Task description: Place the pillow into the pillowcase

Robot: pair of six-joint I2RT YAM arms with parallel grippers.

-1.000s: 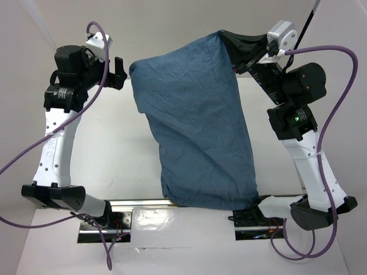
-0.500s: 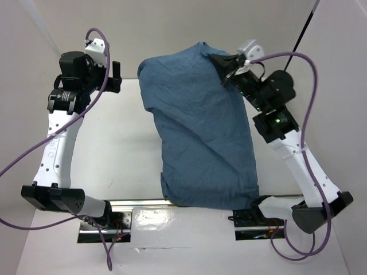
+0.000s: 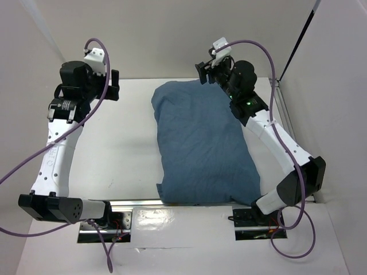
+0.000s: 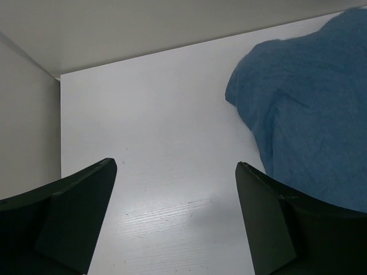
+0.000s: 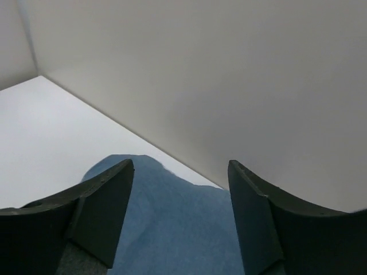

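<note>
**No legible writing in any view**

No word, number, brand or label can be read in the overhead view or either wrist view. The pillowcase [image 3: 203, 149] shows plain blue cloth, with no print or tag. The left arm [image 3: 56, 150] and the right arm [image 3: 279, 140], on either side of it, show no lettering sharp enough to make out.
</note>
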